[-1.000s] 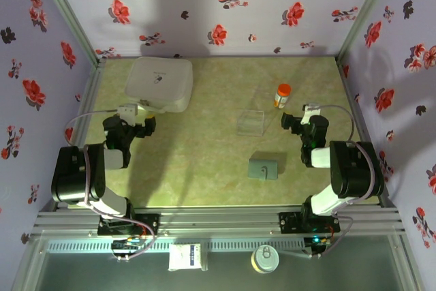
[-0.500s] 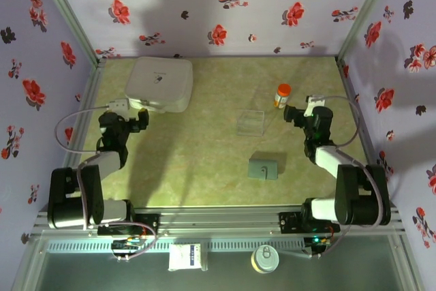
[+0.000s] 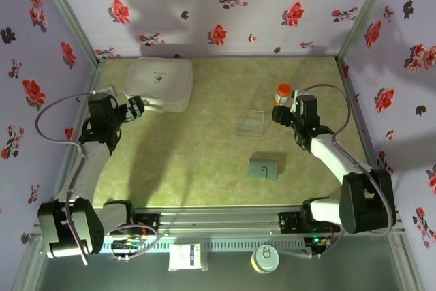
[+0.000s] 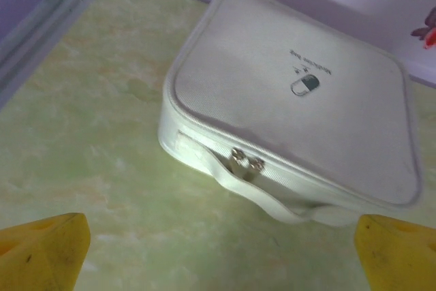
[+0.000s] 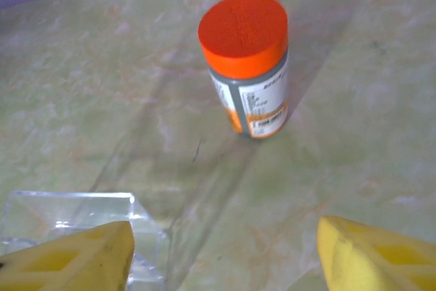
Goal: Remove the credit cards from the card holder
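On the bench [image 3: 204,155], near the front edge: card holder [image 3: 263,168] lies flat, no tool touching it | step: just starting, nothing reached yet | next: a tool must come down and pinch it | left tool [image 4: 221,253] wide apart, empty, facing white box [image 4: 293,100] | right tool [image 5: 225,257] apart, empty, by orange-capped bottle [image 5: 245,66]

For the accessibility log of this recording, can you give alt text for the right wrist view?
An orange-capped bottle stands upright on the pale green table. The right gripper faces it, its yellow fingers apart with nothing between them; a clear box lies at lower left.
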